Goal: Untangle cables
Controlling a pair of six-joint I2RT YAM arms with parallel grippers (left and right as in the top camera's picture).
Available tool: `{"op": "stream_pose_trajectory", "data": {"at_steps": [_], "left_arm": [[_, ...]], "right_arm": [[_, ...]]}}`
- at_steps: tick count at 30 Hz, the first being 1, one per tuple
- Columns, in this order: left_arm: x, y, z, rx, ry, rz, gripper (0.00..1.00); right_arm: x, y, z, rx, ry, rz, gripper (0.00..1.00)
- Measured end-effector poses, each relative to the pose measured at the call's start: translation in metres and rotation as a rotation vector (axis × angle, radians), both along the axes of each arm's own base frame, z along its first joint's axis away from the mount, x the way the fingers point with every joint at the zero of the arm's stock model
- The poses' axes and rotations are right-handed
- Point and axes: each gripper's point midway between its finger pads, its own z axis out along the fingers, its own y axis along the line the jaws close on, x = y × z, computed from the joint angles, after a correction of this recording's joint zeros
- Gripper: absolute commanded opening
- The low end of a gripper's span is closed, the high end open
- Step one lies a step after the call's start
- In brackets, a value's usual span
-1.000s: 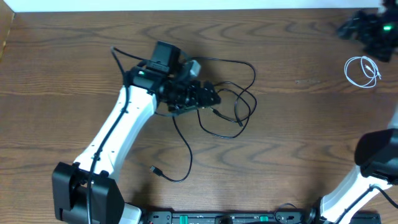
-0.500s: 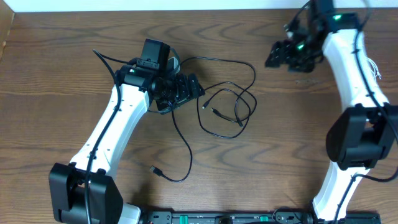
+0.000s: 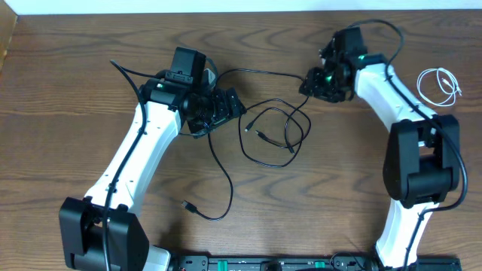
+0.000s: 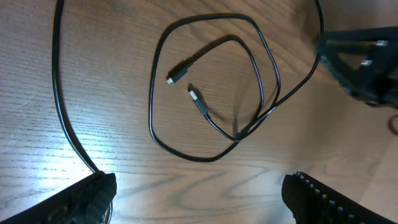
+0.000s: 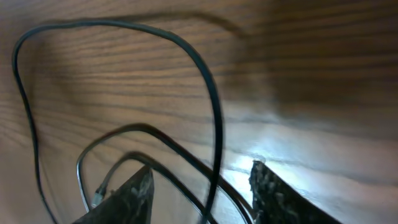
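At the tangle's 1 o'clock edge, right gripper (image 3: 315,81) has just swung in from the far corner by the white cable (image 3: 439,84). Its jaws are narrowing astride a black cable (image 5: 216,118) but not pinching yet, so a pull looks near. Left gripper (image 4: 199,180) stays wide open and empty at 9 o'clock of the black loops (image 3: 288,132), whose crossing strands may drag.

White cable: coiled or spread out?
Coiled: the white cable lies in small round loops, apart from the black cables.
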Motion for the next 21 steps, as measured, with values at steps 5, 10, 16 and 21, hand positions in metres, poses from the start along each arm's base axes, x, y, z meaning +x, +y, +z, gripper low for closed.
{"op": "stream_pose_trajectory", "data": {"at_steps": [5, 10, 16, 21], "left_arm": [[0.000, 0.000, 0.000, 0.001, 0.003, 0.007, 0.90], [0.001, 0.002, -0.001, 0.014, -0.001, 0.012, 0.91], [0.002, 0.004, -0.002, 0.021, -0.003, 0.015, 0.90], [0.002, 0.004, -0.002, 0.023, -0.003, 0.016, 0.90]], "right_arm": [[-0.003, 0.018, -0.009, 0.002, -0.018, -0.001, 0.29], [0.007, 0.036, -0.003, 0.020, -0.082, 0.008, 0.01], [0.020, 0.051, 0.015, 0.096, -0.139, 0.021, 0.01], [0.046, 0.065, 0.079, 0.170, -0.277, 0.040, 0.01]]}}
